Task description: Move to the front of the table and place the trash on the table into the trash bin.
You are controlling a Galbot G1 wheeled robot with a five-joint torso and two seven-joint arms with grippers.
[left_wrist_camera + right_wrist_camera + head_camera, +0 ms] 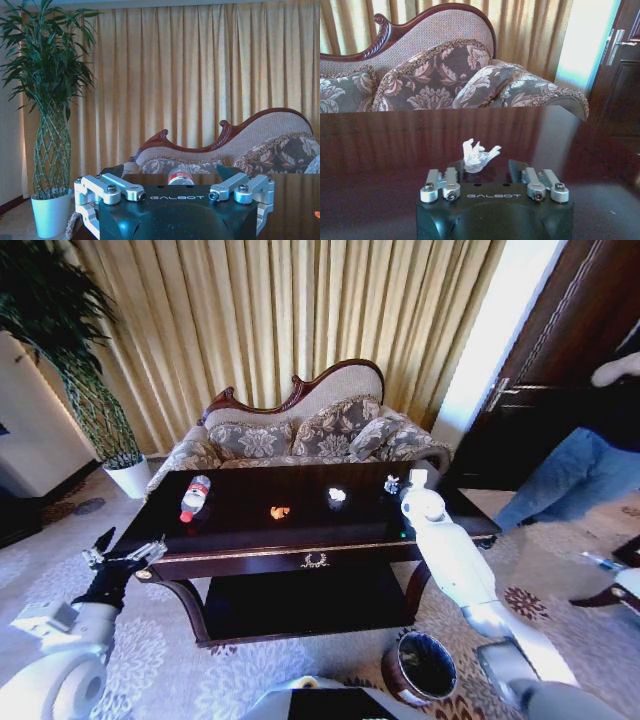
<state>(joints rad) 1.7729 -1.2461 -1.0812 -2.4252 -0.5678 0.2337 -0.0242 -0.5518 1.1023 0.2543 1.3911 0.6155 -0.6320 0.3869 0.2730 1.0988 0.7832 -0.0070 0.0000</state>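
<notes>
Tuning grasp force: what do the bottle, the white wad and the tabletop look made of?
Bottle: clear thin plastic, red cap and label, light passing through. White wad: crumpled paper or tissue, matte, jagged folds; it sits ahead of the right gripper. Table: dark lacquered wood by the look, glossy, mirroring the curtains.

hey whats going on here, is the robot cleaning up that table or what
The robot stands at the front of the dark table, clearing trash into the trash bin on the floor by its right side. Nothing is picked up yet. The right gripper is over the table's far right, open, facing a crumpled white wad. The left gripper hovers open off the table's left corner, pointed toward the bottle. An orange scrap and another white wad lie mid-table.
</notes>
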